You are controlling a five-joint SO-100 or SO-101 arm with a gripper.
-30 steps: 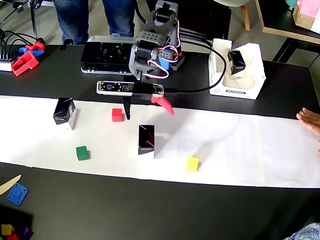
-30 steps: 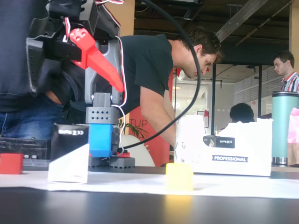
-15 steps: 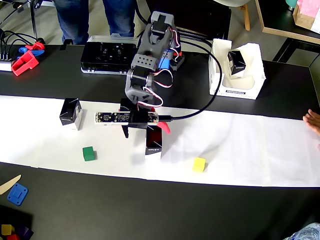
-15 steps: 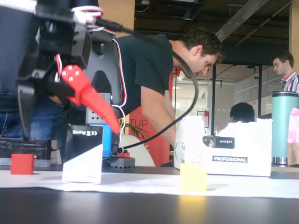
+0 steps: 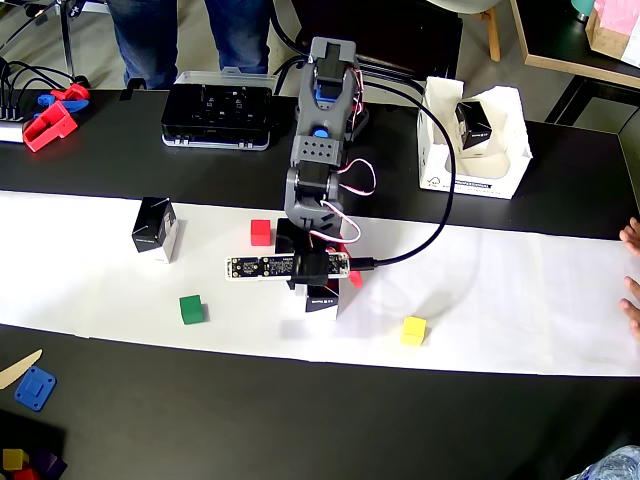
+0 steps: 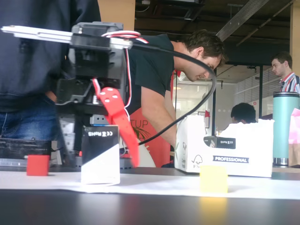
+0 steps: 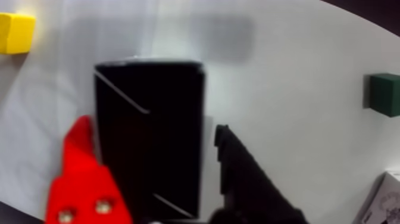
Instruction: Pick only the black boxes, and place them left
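Claw (image 7: 158, 173) open, straddling black box (image 7: 149, 131), nothing gripped yet. Risk: red finger (image 6: 117, 117) nudging, toppling tall carton on worktop (image 5: 500, 280).

In the overhead view, one black box (image 5: 320, 301) stands mid-sheet on the paper strip (image 5: 520, 290) between the gripper (image 5: 322, 288) fingers, another box (image 5: 155, 229) well to its left, a third box (image 5: 473, 123) in the open carton (image 5: 478, 180) behind the strip at right.
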